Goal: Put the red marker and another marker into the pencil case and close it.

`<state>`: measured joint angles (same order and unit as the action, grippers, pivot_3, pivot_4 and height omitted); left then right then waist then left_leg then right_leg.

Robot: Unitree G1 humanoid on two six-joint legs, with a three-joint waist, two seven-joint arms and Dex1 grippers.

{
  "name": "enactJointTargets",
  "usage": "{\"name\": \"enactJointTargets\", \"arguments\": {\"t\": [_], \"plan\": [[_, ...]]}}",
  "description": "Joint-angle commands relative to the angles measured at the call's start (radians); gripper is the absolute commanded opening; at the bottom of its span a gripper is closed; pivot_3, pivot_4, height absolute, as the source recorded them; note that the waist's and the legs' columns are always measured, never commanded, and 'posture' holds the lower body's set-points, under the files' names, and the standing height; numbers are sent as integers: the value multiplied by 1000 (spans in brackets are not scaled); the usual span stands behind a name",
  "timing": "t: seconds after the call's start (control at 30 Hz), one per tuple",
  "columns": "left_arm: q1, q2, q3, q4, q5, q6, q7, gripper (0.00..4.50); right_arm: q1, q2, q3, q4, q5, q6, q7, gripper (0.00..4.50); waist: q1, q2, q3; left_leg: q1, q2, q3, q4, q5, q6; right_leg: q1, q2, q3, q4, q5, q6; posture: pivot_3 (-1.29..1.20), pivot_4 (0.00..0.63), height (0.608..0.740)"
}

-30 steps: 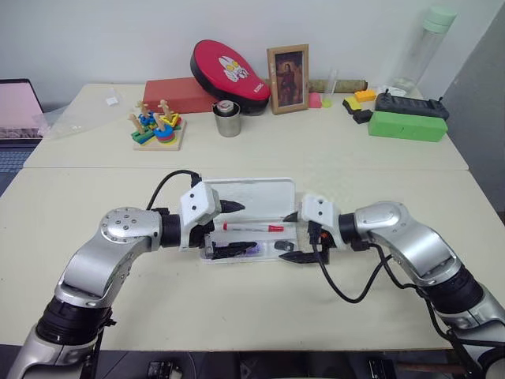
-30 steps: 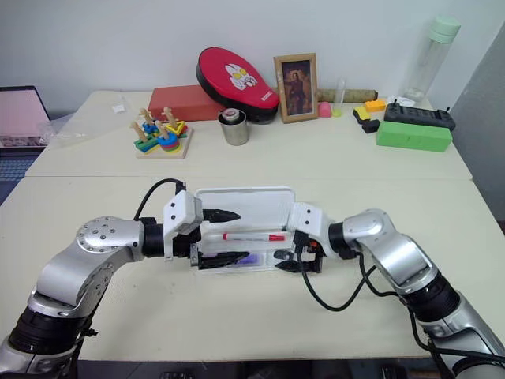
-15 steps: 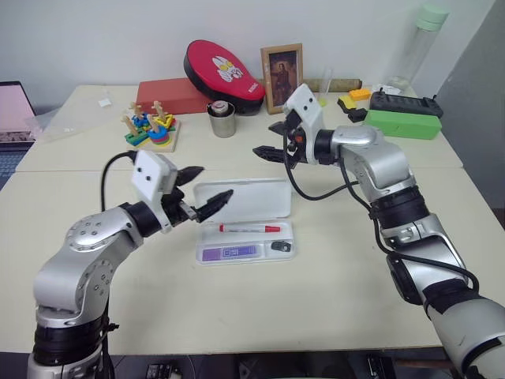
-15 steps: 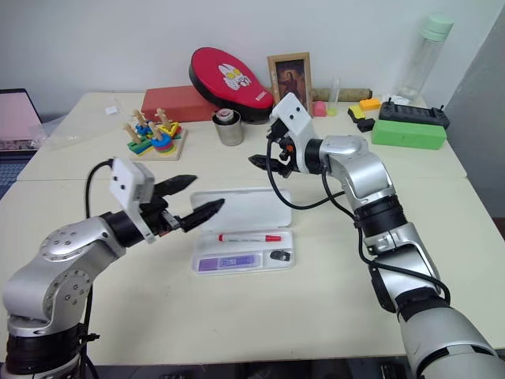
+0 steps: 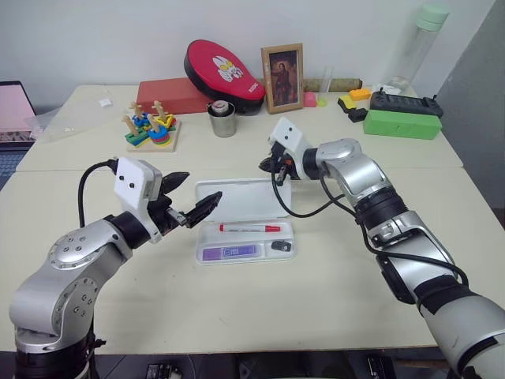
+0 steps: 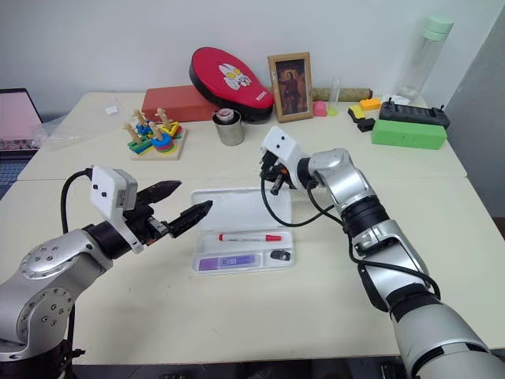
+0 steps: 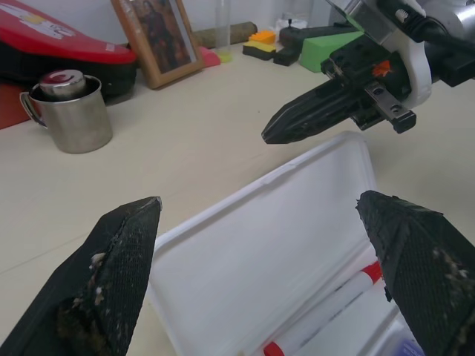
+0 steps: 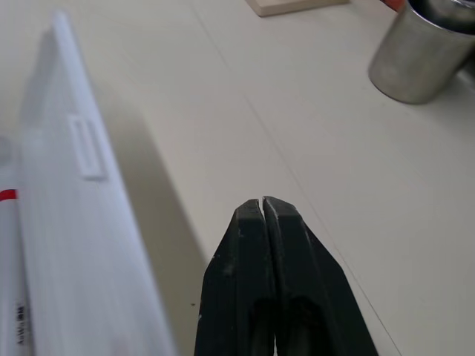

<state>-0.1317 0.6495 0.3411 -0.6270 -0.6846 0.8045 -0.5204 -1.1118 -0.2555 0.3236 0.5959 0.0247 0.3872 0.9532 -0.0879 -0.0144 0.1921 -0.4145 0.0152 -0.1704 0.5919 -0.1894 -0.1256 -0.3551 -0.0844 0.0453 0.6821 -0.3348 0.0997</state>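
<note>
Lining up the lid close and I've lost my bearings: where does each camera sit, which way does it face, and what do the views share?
Left and right eye views: on the head, looking forward and down at the open pencil case on the table; both arms show.
Left wrist view: looks along the open left gripper at the lid.
Right wrist view: looks along the shut right gripper behind the lid.
Shared: the case, the red marker and the metal cup.
</note>
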Motion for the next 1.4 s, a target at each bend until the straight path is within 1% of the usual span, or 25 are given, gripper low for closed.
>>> {"name": "enactJointTargets", "arguments": {"t": [0.03, 0.23, 0.47, 0.67, 0.77, 0.87, 0.9, 1.0, 1.03, 1.1, 1.17, 1.2, 1.23, 1.27, 1.3, 1.33, 1.4], "plan": [[26, 45, 45, -45, -53, 8, -37, 4500, 32, -30, 16, -136, 17, -2, 96, 15, 0, 0, 0, 0, 0, 0, 0, 0, 0, 0, 0, 0, 0, 0, 0, 0, 150, 740], [50, 114, 78, -28, -103, 19, -95, 4500, 171, -112, 70, -397, 54, 20, 259, 15, 4, 0, 0, 0, 0, 0, 0, -2, 3, 1, 0, 0, 0, 0, 0, 0, 150, 740], [120, 182, 91, -46, -159, 37, -167, 4500, 282, -190, 126, -568, 52, 39, 326, 15, 2, 0, 0, 0, 0, 0, 0, -2, 3, 0, 0, 0, 0, 0, 0, 0, 150, 740], [239, 274, 91, -51, -133, 21, -267, 4500, 356, -240, 226, -616, -46, -10, 314, 15, 4, 0, 0, 0, 0, 0, 0, -2, 3, 0, 0, 0, 0, 0, 0, 0, 150, 740], [233, 277, 87, -43, -134, 9, -264, 4500, 368, -250, 265, -608, -100, -31, 297, 15, 6, 0, 0, 1, 0, 0, 0, -2, 3, 1, 0, 0, 0, 0, 0, 0, 150, 740], [216, 274, 74, -37, -134, 9, -257, 4500, 372, -250, 283, -587, -140, -39, 282, 15, 7, -1, -1, 5, 0, 1, 0, -2, 3, 5, 0, 0, -1, 0, 0, 0, 150, 740], [207, 268, 69, -32, -127, 5, -245, 4500, 374, -249, 282, -576, -148, -44, 273, 15, 7, -1, -1, 6, 0, 1, 0, -2, 3, 6, 0, 1, -1, 0, 0, 0, 150, 740], [183, 246, 69, -9, -124, 12, -206, 4500, 388, -231, 216, -573, -78, -16, 271, 15, 7, -1, -1, 11, 0, 1, -1, -2, 3, 10, 0, 1, -1, 0, 0, 0, 150, 740], [180, 242, 67, 2, -114, 7, -199, 4500, 391, -223, 184, -573, -47, -7, 269, 15, 7, -1, -1, 14, 0, 1, -1, -2, 3, 13, 0, 1, -1, 0, 0, 0, 150, 740], [165, 223, 61, 60, -73, -16, -170, 4500, 398, -193, 67, -545, 25, -15, 213, 15, 7, -1, -1, 14, 0, 1, -1, -2, 3, 14, 0, 1, -1, 0, 0, 0, 150, 740], [139, 214, 50, 130, 0, -57, -133, 4500, 399, -197, -25, -517, 75, 11, 182, 380, 8, 0, 0, 14, 0, 1, -1, -2, 3, 13, 0, 2, -1, 0, 0, 0, 150, 740], [131, 213, 46, 147, 23, -70, -125, 4500, 398, -203, -43, -511, 87, 27, 181, 517, 8, 0, 0, 14, 0, 1, -1, -2, 3, 13, 0, 1, -1, 0, 0, 0, 150, 740], [126, 221, 37, 169, 52, -81, -120, 4500, 396, -216, -68, -507, 104, 48, 182, 807, 8, 0, 0, 13, 0, 1, -1, -2, 3, 13, 0, 2, -1, 0, 0, 0, 150, 740], [116, 229, 31, 199, 78, -87, -114, 4500, 392, -240, -106, -495, 125, 68, 185, 1003, 8, -1, 0, 13, 0, 1, -1, -2, 3, 12, 0, 2, -1, 0, 0, 0, 150, 740], [104, 233, 30, 226, 96, -94, -111, 4500, 387, -258, -142, -479, 141, 87, 179, 1362, 9, 0, 0, 13, 0, 1, -2, -2, 3, 12, 0, 2, -2, 0, 0, 0, 150, 740], [91, 236, 32, 255, 111, -107, -113, 4500, 383, -280, -173, -462, 155, 102, 178, 1594, 12, 0, 0, 13, 0, 1, -2, -2, 3, 12, 0, 2, -2, 0, 0, 0, 150, 740], [72, 243, 41, 304, 130, -131, -131, 4500, 387, -314, -202, -444, 167, 115, 179, 2178, 14, 0, 0, 12, 0, 1, -3, -2, 3, 11, 0, 1, -2, 0, 0, 0, 150, 740]]}}
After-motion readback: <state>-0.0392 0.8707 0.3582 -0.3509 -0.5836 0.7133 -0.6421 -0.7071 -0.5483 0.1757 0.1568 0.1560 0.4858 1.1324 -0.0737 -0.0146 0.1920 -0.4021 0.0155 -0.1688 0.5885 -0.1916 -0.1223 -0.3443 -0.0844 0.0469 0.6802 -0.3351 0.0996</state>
